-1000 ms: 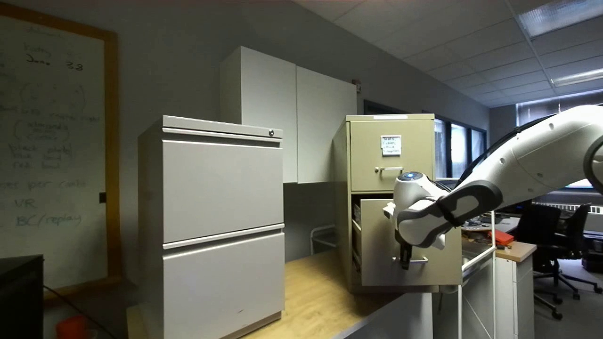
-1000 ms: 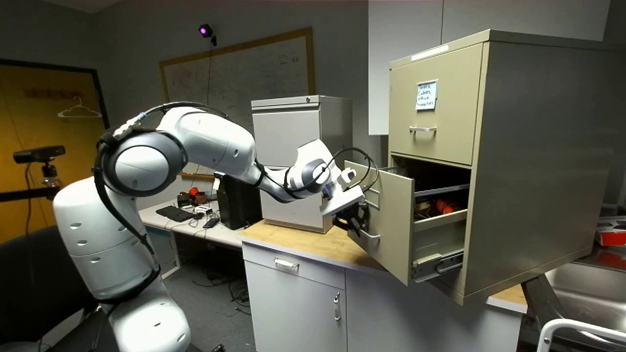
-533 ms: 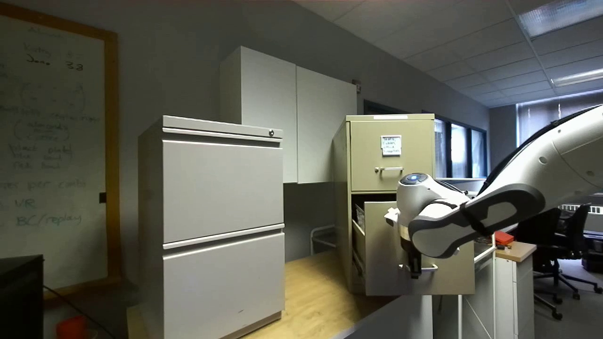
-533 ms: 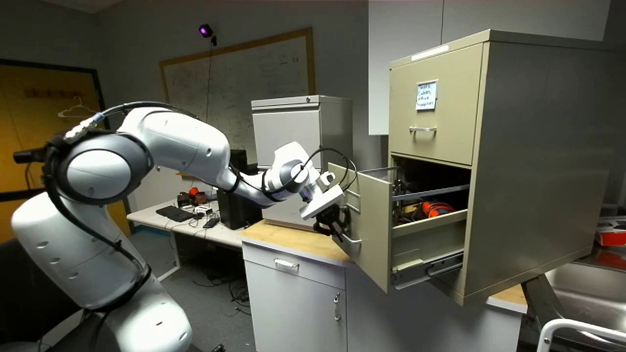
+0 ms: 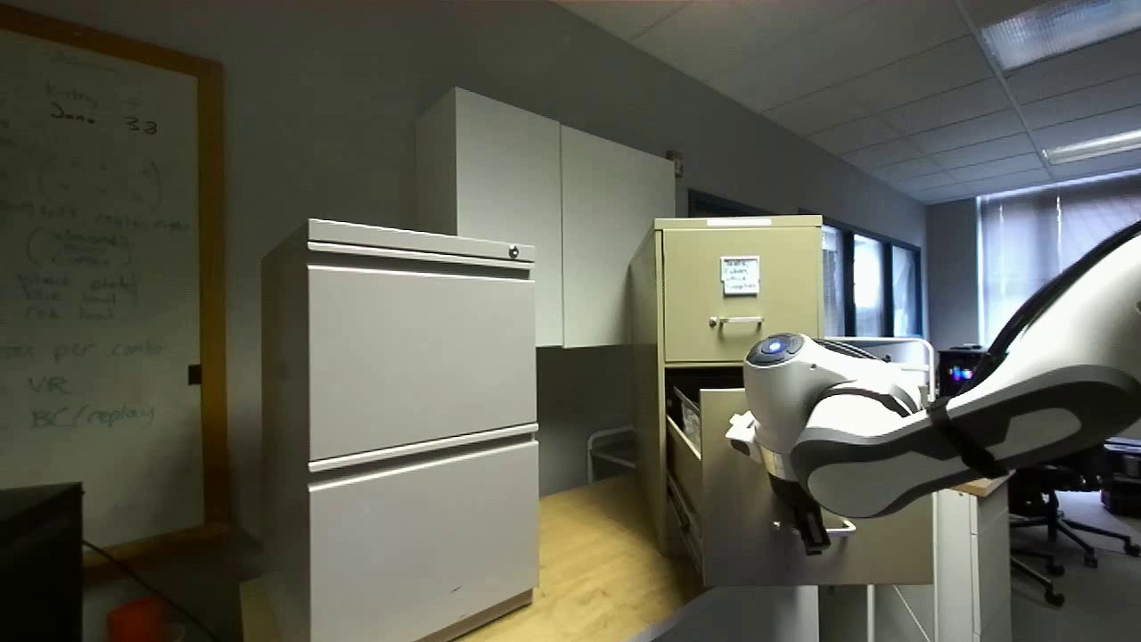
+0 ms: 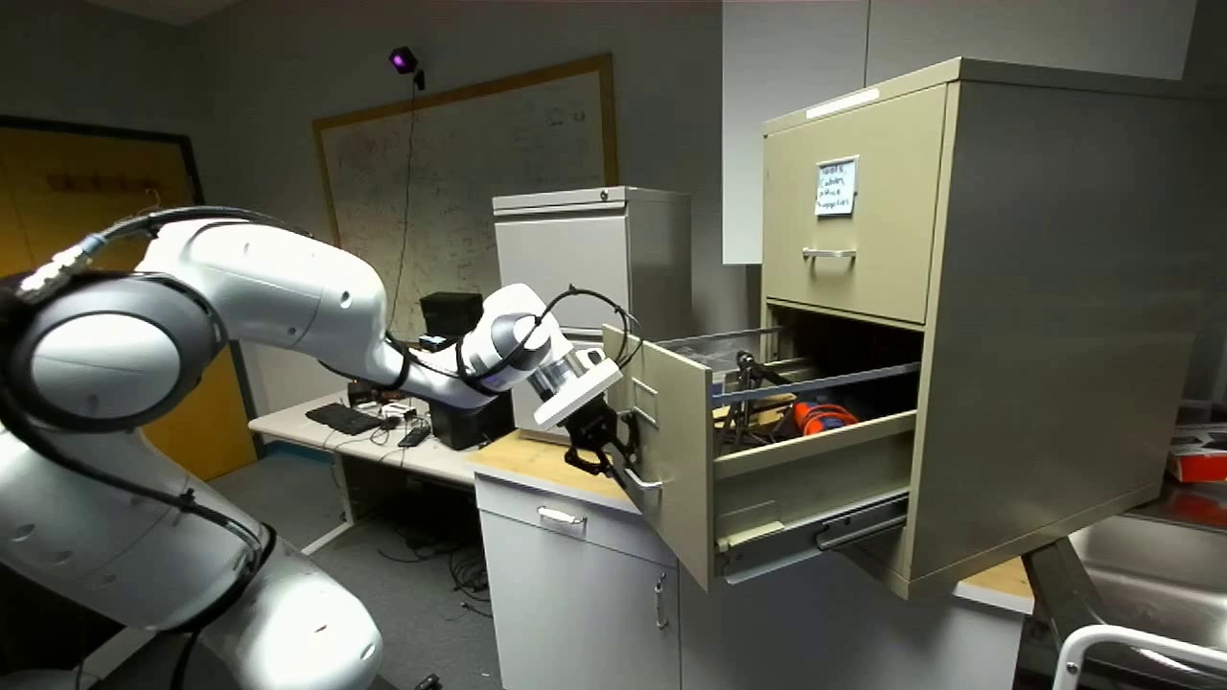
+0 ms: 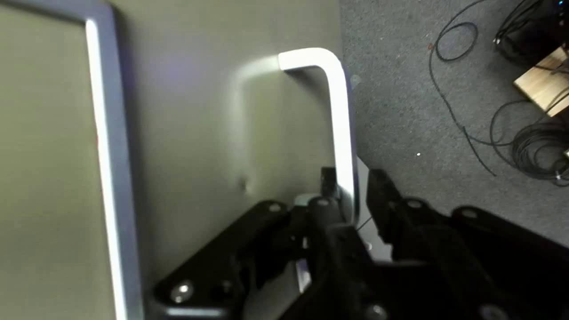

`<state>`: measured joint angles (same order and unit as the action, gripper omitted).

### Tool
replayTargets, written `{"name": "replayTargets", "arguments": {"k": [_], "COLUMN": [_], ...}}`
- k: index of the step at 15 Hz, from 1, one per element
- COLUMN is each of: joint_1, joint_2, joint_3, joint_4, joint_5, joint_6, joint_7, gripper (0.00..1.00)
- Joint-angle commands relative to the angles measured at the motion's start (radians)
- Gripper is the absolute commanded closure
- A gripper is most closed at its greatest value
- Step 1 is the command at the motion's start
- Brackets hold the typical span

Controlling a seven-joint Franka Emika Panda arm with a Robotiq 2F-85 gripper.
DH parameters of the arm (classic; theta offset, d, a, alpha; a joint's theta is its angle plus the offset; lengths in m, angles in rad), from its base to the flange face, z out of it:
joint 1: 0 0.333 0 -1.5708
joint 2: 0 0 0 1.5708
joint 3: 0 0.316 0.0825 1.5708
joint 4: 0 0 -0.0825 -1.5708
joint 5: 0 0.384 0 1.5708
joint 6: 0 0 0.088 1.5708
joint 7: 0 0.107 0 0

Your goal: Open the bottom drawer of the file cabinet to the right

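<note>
Handle (image 7: pixel 341 120), bright and bent at its upper corner, runs down just right of centre in the wrist view and passes between the fingers of the gripper (image 7: pixel 352 178), which stand a little wider than the bar: one tip lies on the drawer side, touching the metal or very near it, while a thin gap shows between the bar and the other, so the hold looks hooked rather than squeezed. The bottom drawer (image 6: pixel 682 441) of the file cabinet (image 6: pixel 1016 287) stands well out, right of centre in both exterior views, with its slide rail (image 6: pixel 815 537) bared low on the flank and an orange object (image 6: pixel 820 418) lying inside. The step in hand seems to be the pull, and it looks far from done. To do it well, draw straight out along the rail with no lift or sideways push, since so loose a hook could slip off the bar or cock the drawer in its runners. The inner finger should carry the load, so the wrist's tilt is best left alone. Ease the speed down as the travel runs out, because a laden drawer may well meet its stop with a jolt. Then spreading the fingers and backing off along their own line should clear the bar
</note>
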<state>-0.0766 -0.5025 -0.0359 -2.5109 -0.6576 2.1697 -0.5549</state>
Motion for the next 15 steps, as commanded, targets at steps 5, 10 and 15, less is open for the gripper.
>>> {"name": "replayTargets", "arguments": {"k": [5,10,15], "joint_1": [0.196,0.240,0.235], "joint_2": [-0.018,-0.019,-0.035], "joint_3": [0.049,0.038,0.040], "joint_4": [-0.083,-0.098,-0.114], "joint_5": [0.101,0.104,0.087], "joint_6": [-0.280,-0.309,-0.259], "joint_7": [-0.009,0.029,0.114], "gripper": [0.16,0.00,0.00]}}
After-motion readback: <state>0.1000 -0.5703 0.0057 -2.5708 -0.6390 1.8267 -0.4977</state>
